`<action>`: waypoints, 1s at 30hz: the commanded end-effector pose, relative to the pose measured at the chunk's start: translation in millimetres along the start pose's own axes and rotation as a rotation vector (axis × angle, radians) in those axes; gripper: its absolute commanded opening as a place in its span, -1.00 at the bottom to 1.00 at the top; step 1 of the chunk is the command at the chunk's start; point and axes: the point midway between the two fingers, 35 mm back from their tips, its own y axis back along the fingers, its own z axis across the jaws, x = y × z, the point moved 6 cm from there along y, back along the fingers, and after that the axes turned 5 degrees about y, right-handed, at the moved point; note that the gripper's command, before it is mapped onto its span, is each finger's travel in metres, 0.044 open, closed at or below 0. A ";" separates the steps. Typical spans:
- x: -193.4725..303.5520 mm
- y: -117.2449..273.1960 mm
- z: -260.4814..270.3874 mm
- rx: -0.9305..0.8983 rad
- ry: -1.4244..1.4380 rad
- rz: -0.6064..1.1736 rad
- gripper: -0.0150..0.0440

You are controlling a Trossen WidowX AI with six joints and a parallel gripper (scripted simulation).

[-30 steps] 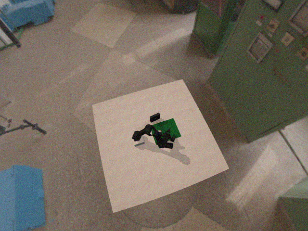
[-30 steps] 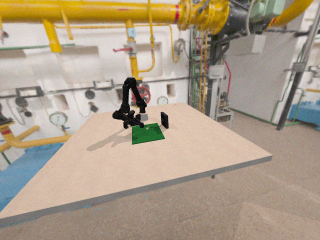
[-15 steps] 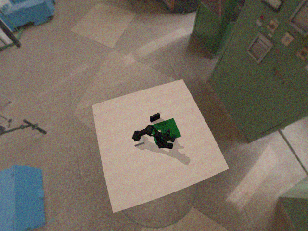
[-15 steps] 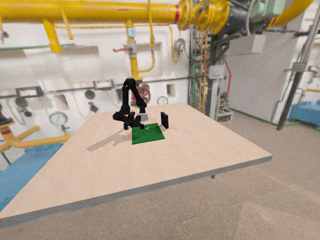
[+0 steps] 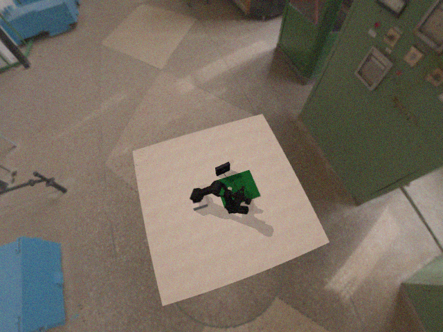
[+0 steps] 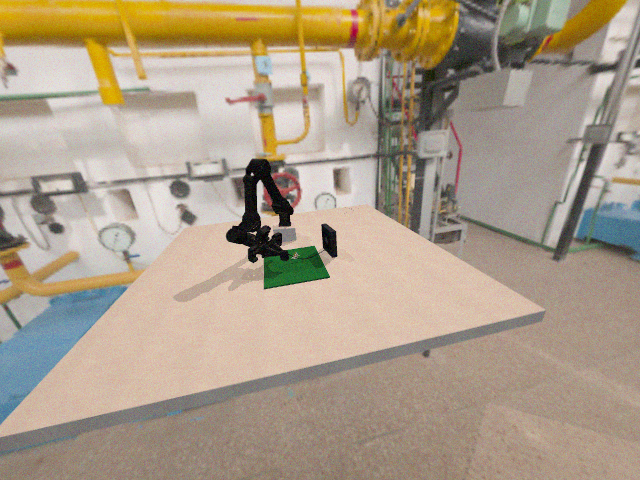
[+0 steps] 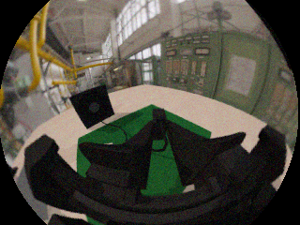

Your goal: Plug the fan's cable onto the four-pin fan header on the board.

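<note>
The green board (image 5: 252, 182) (image 6: 299, 277) (image 7: 163, 178) lies flat on the table. My gripper (image 6: 285, 255) (image 7: 158, 123) is over it, shut on the small dark plug (image 7: 159, 113) at its fingertips. The black square fan (image 5: 222, 168) (image 6: 329, 240) (image 7: 89, 110) stands upright beside the board. Its thin dark cable (image 7: 123, 130) curves over the board behind my left finger, and a dark loop shows below the plug. A small pale part (image 5: 229, 188) (image 6: 295, 255) shows on or over the board; I cannot tell what it is. The header cannot be made out, nor the gap between plug and board.
The pale square table (image 5: 178, 257) (image 6: 206, 351) carries everything. A grey block (image 6: 285, 235) stands by the arm's far end. The fan is close to the board's edge, left of my fingers in the wrist view. Green cabinets and yellow pipes are beyond the table.
</note>
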 end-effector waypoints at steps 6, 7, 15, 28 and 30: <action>8.4 -1.6 1.3 -0.001 -0.007 -0.001 -0.49; 9.1 -1.7 1.3 -0.001 -0.007 -0.001 -0.49; 15.2 -2.9 1.8 -0.001 -0.007 -0.001 -0.49; 25.2 -4.8 2.7 -0.001 -0.007 -0.001 -0.49; 26.7 -5.1 2.8 -0.001 -0.007 -0.001 -0.49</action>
